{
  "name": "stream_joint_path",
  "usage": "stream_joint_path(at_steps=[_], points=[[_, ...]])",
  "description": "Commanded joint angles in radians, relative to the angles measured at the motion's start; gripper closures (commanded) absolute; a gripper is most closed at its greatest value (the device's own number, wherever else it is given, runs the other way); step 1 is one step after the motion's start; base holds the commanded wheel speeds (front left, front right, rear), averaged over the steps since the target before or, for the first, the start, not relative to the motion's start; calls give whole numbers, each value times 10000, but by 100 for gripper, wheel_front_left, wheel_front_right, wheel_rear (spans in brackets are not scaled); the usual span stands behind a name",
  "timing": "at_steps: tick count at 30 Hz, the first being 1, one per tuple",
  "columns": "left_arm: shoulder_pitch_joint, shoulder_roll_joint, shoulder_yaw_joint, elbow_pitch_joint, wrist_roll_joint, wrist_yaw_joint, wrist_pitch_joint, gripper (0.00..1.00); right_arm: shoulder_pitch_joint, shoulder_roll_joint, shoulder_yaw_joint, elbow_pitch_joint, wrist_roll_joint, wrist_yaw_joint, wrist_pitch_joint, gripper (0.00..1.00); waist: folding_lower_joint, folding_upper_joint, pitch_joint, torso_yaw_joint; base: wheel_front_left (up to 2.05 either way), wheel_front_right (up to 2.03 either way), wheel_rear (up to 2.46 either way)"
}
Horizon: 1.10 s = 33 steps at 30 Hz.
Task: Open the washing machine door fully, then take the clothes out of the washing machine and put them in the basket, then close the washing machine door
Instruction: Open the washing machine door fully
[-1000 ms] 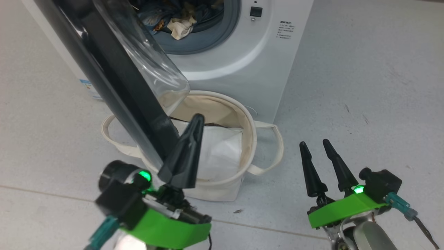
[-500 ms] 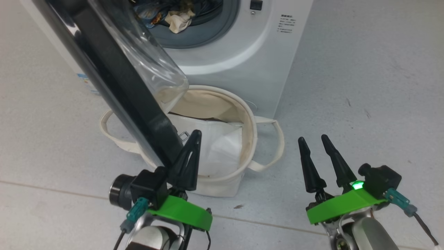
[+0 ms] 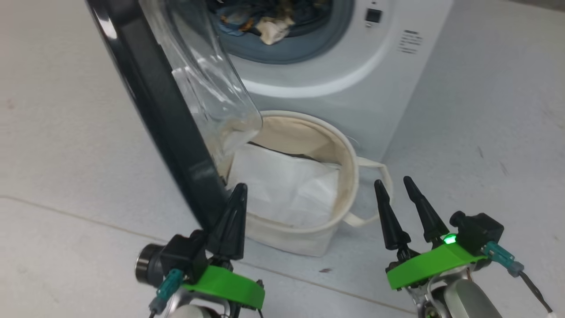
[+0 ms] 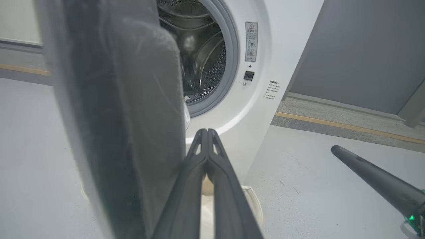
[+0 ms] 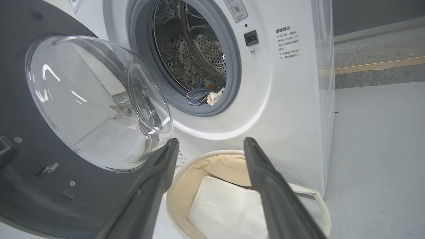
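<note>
**Left gripper lower on door rim; head camera shifted**

Since the earlier frames the whole head view has shifted sideways, so the camera has moved. Relative to the washing machine door (image 3: 163,119), the left gripper (image 3: 239,187) now sits lower, at the bottom end of the black rim.

1. Left gripper: fingers pressed together, nothing between them. They lie right beside the door rim; contact cannot be confirmed.
2. Right gripper (image 3: 392,180): fingers spread, holding nothing. It hangs over the floor (image 3: 485,110), right of the basket (image 3: 287,236) and near its right loop handle (image 3: 379,165).
3. Door: swung out from the washing machine (image 3: 353,101), its clear glass bowl (image 3: 212,84) overhanging the basket's left side.
4. Drum: the clothes (image 3: 265,22) lie at the front of the opening, just behind the grey seal (image 3: 282,55). Blue and cream cloth is visible.
5. Basket: stands on the floor directly before the machine, below the opening. It holds one flat white sheet (image 3: 282,185).
</note>
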<state>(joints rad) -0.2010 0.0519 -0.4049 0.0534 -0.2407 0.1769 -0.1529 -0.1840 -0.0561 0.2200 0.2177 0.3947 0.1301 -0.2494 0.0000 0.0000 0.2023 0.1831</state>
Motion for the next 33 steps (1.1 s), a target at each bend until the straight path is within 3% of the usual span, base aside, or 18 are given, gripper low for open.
stream_joint_path(at_steps=[1,8,14,26,33], points=[[-50,161,600,-307,-100,203,-102,100,-98,59,277,-258,-81,6,-124,0,0,0,-137,326,0,0,0],[199,344,1095,-356,-327,480,-260,100,39,59,427,-56,-169,6,-124,0,0,0,-377,1279,0,0,0],[84,771,2064,-323,-803,619,-412,100,1,59,550,24,-285,6,-124,0,0,0,-325,1643,0,0,0],[-930,2048,3979,655,-1674,537,-559,100,-303,59,425,128,-674,6,-124,0,0,0,455,1580,0,0,0],[-1586,2452,4914,1603,-2219,546,-734,100,-430,59,217,122,-974,6,-124,0,0,0,939,1456,0,0,0]])
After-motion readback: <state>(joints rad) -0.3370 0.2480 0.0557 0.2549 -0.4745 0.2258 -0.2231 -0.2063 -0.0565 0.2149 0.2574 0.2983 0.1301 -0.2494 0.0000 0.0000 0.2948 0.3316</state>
